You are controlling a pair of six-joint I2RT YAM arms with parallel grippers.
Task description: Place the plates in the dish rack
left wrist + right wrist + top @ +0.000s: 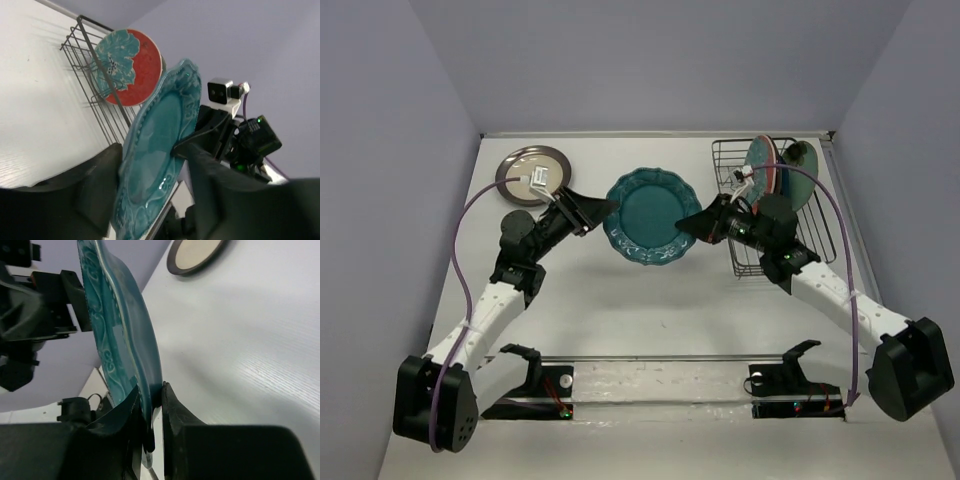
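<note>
Scalloped teal plate (648, 215) in transfer; loading partly done.
Top: plate aloft between left tool (609, 205) and right tool (686, 222); racked plates (763, 162) in dish rack (730, 142) far right, cream plate (532, 172) outstanding far left. Left wrist: tool straddles rim, jaws open. Right wrist: tool pinches rim.

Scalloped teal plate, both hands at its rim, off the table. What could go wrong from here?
1. The right hand pinches only the thin rim of the scalloped teal plate. With the left hand open, the plate could pivot or slip and drop.
2. The dish rack already holds the red floral plate upright, so swinging the teal one in could knock it.
</note>
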